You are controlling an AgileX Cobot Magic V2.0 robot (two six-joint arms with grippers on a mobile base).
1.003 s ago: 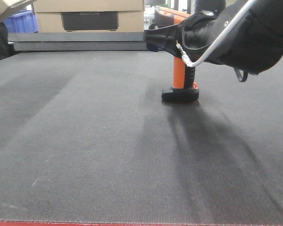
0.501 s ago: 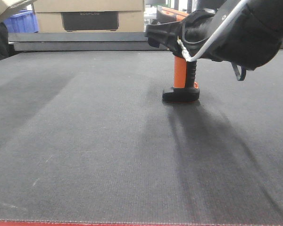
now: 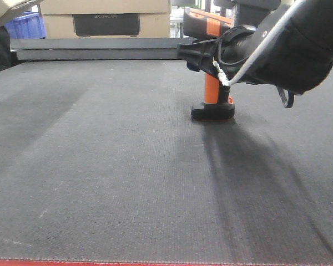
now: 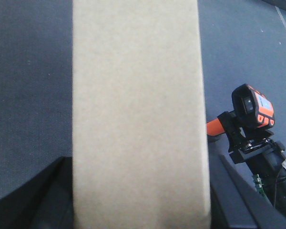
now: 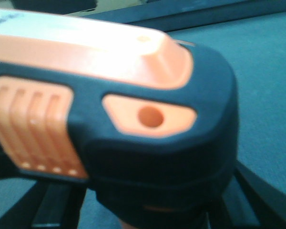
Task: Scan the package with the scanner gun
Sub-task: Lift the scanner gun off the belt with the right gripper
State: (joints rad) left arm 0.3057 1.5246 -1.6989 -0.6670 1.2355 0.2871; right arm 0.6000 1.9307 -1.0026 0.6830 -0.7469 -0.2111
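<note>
Nearest us is the bare black mat (image 3: 100,183), and on it stands one scanner (image 3: 211,88), its flat foot down and its orange handle upright, so its long axis runs straight up from the mat. The right claw (image 4: 247,138) is closed round the handle just under the head. The head's nose points toward the robot's left.

That is the side that matters. The one plain box (image 4: 138,95) hangs above the mat out to the left, and from the left wrist we look past its edge down onto the scanner's front. The left claw (image 4: 138,210) grips this box, with dark fingers (image 4: 35,200) showing at either side. We judge the right arm must lift and aim the nose leftward and upward. We cannot see a barcode on any face shown.

Farthest back sit one box with a black panel (image 3: 105,22) and one blue crate (image 3: 28,25).
</note>
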